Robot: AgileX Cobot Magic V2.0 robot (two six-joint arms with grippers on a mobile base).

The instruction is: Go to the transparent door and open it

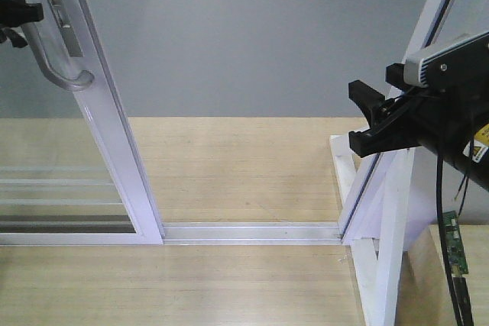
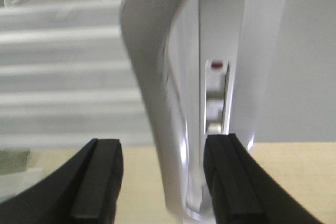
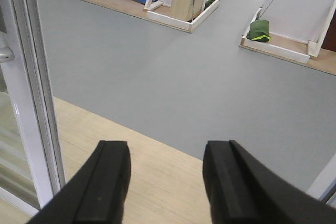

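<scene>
The transparent door [image 1: 108,124] stands at the left, its white frame tilted in the front view and thin white bars [image 1: 53,185] across the glass. Its curved silver handle [image 1: 52,66] is on the frame's edge at upper left. My left gripper [image 1: 23,14] is at that handle. In the left wrist view the handle [image 2: 157,77] passes between the spread black fingers [image 2: 97,182], closer to the right one, so the left gripper [image 2: 163,182] is open around it. At the right my right gripper [image 1: 361,116] hangs open and empty [image 3: 165,177], apart from the door.
A floor track [image 1: 252,230] runs from the door to the white frame post [image 1: 432,36] on the right, braced by a white wooden support [image 1: 382,257]. Beyond is grey floor [image 3: 173,72] with a wooden box [image 3: 186,4] and green bags [image 3: 260,29] on low platforms.
</scene>
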